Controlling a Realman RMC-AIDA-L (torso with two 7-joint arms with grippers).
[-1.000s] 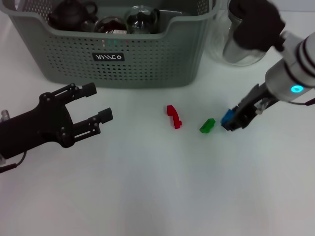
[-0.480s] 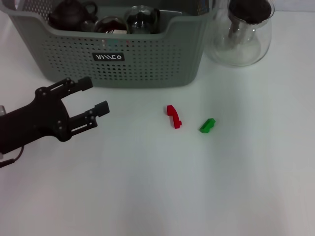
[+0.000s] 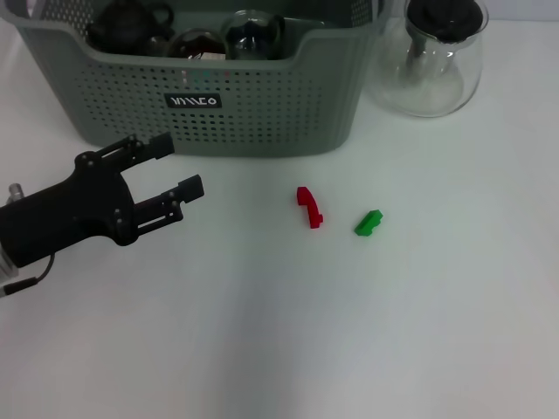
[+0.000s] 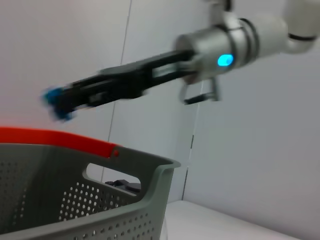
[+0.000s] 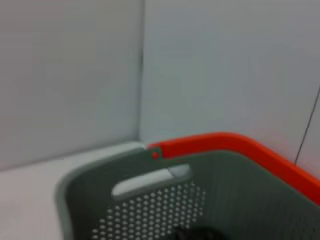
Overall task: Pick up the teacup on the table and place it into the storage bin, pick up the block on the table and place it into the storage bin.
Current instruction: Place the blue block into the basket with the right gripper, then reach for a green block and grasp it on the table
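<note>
The grey-green storage bin (image 3: 262, 96) stands at the back of the table, with a small dark cup (image 3: 194, 42) that looks like the teacup inside it. A red block (image 3: 308, 207) and a green block (image 3: 368, 223) lie on the table in front of the bin. My left gripper (image 3: 177, 165) hovers open and empty left of the red block. My right gripper is out of the head view. In the left wrist view the right gripper (image 4: 62, 99) hangs high above the bin's rim (image 4: 135, 162), shut on a blue block (image 4: 52, 96).
A clear glass carafe (image 3: 430, 61) with a black lid stands right of the bin. A dark teapot (image 3: 129, 22) and a glass vessel (image 3: 251, 33) sit inside the bin. An orange-red strip (image 5: 225, 145) runs along the bin's far rim.
My right arm lifted the blue block off the table and left the head view. My left gripper shifted slightly to the right, still open.
</note>
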